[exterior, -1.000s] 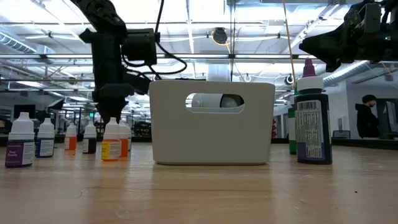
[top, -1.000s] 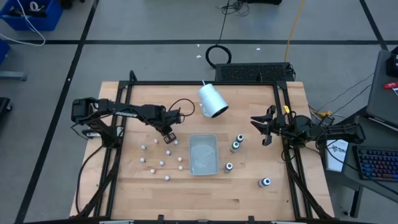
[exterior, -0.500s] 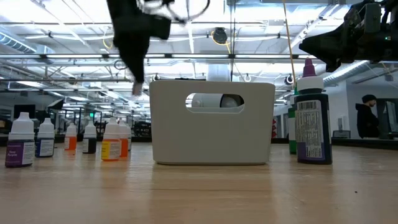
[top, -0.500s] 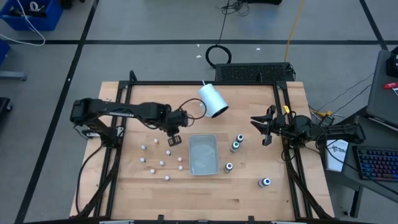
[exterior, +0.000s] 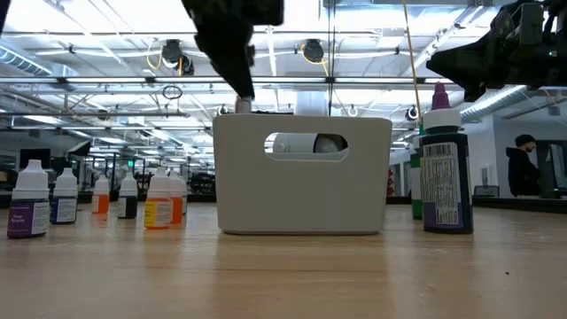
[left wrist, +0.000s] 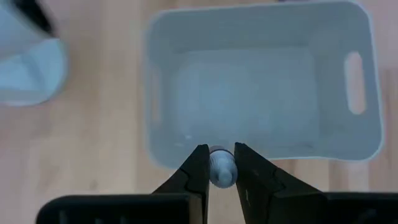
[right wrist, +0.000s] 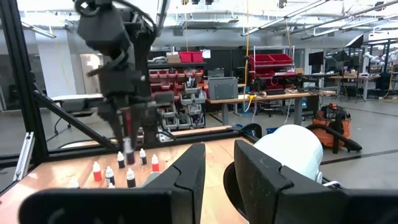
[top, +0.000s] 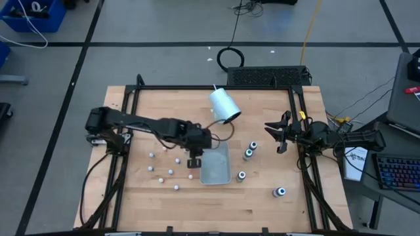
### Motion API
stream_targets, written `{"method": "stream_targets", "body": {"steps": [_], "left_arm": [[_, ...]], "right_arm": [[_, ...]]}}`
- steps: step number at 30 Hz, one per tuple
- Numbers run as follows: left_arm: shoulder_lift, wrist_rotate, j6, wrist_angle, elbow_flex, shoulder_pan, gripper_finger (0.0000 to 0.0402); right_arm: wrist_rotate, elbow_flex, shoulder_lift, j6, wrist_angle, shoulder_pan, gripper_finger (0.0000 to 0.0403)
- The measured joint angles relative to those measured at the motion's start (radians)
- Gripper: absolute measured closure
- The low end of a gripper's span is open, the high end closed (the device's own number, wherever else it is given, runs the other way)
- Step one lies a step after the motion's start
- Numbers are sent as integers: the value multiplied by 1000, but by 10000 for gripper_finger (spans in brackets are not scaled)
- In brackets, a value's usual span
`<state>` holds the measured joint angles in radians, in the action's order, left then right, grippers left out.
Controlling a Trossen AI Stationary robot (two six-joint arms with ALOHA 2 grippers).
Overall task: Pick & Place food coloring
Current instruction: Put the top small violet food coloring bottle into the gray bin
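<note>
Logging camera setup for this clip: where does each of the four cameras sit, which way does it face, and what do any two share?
High view: overhead, straight down; both arms, table.
Low view: table height, level into the room; left gripper above the tray.
Left wrist view: looks down past its fingers, shut on a small bottle at the tray's rim.
Right wrist view: faces across the table; own fingers, cup.
Shared: high and left wrist views both show the tray.

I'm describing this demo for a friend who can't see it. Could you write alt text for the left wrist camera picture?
Looking straight down, the left gripper pinches a tiny whitish bottle between its two dark fingers, right above the near rim of an empty pale plastic tray on a wooden table. Part of a white cup shows at one corner.
</note>
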<state>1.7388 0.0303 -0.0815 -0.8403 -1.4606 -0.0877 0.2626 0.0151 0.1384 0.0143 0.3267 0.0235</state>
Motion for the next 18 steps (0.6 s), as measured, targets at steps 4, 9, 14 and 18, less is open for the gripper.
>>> {"method": "stream_targets", "body": {"steps": [4, 9, 14, 18], "left_arm": [[80, -4, 54, 5, -77, 3, 347], [190, -37, 149, 4, -199, 6, 347], [284, -34, 223, 4, -277, 24, 347], [329, -34, 234, 36, -286, 40, 347]], "right_arm": [[0, 0, 1, 0, 2, 0, 326], [-1, 0, 1, 0, 4, 0, 326], [-1, 0, 0, 0, 4, 0, 326], [-1, 0, 0, 9, 4, 0, 326]]}}
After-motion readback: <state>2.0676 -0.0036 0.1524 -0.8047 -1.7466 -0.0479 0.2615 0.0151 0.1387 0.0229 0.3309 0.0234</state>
